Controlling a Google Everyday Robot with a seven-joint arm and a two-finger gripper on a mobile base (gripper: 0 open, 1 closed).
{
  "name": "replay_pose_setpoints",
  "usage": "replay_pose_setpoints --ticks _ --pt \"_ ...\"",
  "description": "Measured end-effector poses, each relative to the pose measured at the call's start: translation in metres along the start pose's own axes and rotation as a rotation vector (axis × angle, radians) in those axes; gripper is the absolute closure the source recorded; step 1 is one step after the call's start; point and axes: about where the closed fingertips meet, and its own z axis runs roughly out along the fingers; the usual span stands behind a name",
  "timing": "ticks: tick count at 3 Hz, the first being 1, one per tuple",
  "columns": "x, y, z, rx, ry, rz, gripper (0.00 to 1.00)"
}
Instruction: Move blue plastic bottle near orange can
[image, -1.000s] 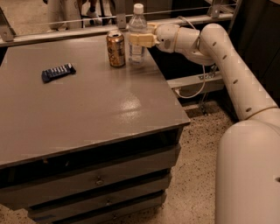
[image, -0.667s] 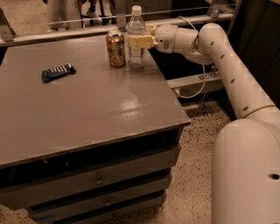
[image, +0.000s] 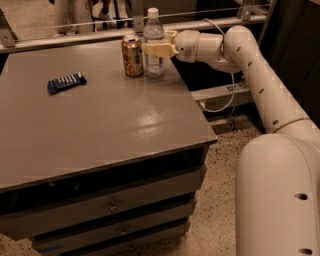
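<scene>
The blue plastic bottle (image: 153, 35), clear with a white cap, stands upright at the far edge of the grey table (image: 100, 120). The orange can (image: 132, 55) stands just left of it, a small gap apart. My gripper (image: 158, 48) reaches in from the right and is opening around the middle of the bottle. One pale finger (image: 160, 49) lies across the bottle's front; the other is hidden behind it.
A small dark-blue wrapped bar (image: 66, 82) lies at the table's left. A metal rail (image: 75, 39) runs behind the far edge. The table's right edge drops to a speckled floor (image: 220, 165). My arm (image: 260, 75) spans the right side.
The gripper and the bottle have shifted slightly left, closer to the orange can. The can and the wrapped bar have not moved.
</scene>
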Motion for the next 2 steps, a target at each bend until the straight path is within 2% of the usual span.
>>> replay_pose_setpoints --ticks 1,2 --pt "0.005 0.003 0.001 -0.016 0.017 0.006 0.0" --pt "0.004 0.004 -0.009 -0.021 0.017 0.001 0.0"
